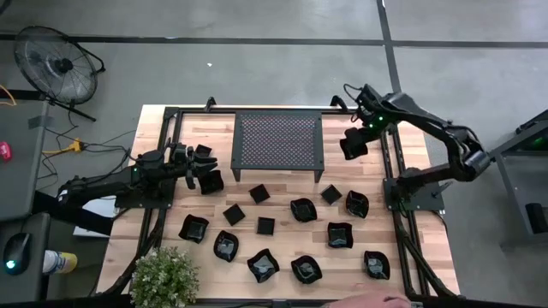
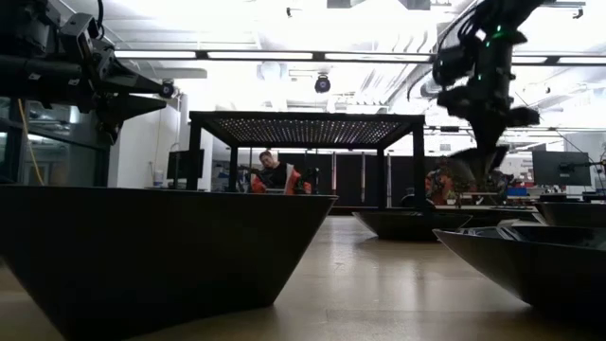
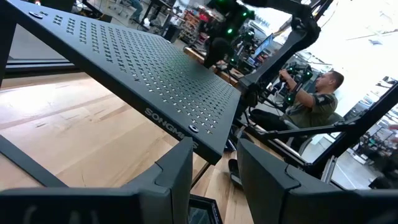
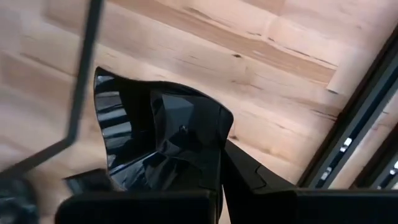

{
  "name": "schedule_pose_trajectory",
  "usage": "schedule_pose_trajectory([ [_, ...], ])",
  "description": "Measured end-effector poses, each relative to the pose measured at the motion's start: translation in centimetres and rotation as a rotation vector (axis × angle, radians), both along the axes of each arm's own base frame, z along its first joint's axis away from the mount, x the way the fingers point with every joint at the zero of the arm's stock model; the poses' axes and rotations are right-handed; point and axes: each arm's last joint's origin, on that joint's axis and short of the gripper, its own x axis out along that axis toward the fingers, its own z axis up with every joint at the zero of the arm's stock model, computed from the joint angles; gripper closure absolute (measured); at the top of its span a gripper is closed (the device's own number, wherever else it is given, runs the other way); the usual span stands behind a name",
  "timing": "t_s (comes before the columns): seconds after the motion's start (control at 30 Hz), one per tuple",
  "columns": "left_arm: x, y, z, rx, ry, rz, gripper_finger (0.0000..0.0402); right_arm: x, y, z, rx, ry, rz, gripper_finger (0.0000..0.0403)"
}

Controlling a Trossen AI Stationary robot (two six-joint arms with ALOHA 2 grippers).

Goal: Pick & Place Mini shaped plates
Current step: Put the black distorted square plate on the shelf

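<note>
My right gripper (image 1: 356, 137) hangs over the table's far right, beside the black perforated rack (image 1: 278, 141). It is shut on one glossy black mini plate (image 4: 155, 137), which also shows in the low view (image 2: 473, 169). Several more mini plates (image 1: 303, 209) rest on their bases across the near half of the table. My left gripper (image 3: 214, 180) stays at the left, level and open, with nothing between its fingers. It points toward the rack (image 3: 143, 81), and a plate (image 1: 211, 181) lies close beside it. My right gripper holds the plate by one side of its rim (image 4: 211, 152), pinched between the two fingers. One finger (image 4: 249, 177) shows on the outer side; the plate hides the other. The fingers come from above, pointing down. The plate hangs tilted below them, clear of the table.
A potted plant (image 1: 164, 275) stands at the near left corner. Dark frame rails (image 1: 396, 184) run along both sides of the table. Bare wood lies between the rack and the right rail. A fan (image 1: 58, 64) stands on the floor beyond the far left. A person (image 3: 314, 102) sits behind the table.
</note>
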Motion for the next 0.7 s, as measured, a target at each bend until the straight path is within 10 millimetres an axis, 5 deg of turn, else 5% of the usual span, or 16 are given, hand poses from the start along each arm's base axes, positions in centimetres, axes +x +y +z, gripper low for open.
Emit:
schedule_pose_trajectory([
  [0.37, 0.0, 0.0, 0.0, 0.000, 0.000, 0.000, 0.0277, 1.5, -0.1, 7.3, -0.106, -0.192, -0.093, 0.0403],
  [0.7, 0.0, 0.0, 0.0, 0.000, 0.000, 0.000, 0.0277, 6.8, -1.6, 7.5, -0.067, -0.377, -0.101, 0.0403],
])
